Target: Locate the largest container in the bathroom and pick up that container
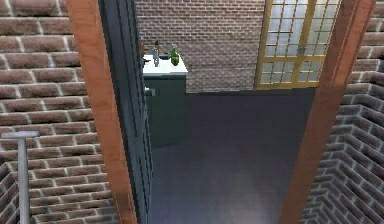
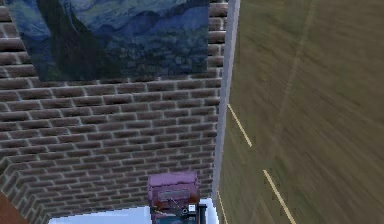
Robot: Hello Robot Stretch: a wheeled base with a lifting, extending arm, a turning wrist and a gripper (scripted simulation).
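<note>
- The largest container cannot be picked out yet. I think the bathroom is past the open door (image 1: 125,100), where a green bottle (image 1: 174,56) stands by a tap (image 1: 156,50) on the green table (image 1: 168,105).
- The pink thing under the painting (image 2: 120,35) is the robot's own arm.
- I cannot tell the end effector's state, or how near these things are to it.
- The gap looks narrow, so the robot could bump the door or the door frame (image 1: 325,120).
- It could grab a small thing by mistake.
</note>
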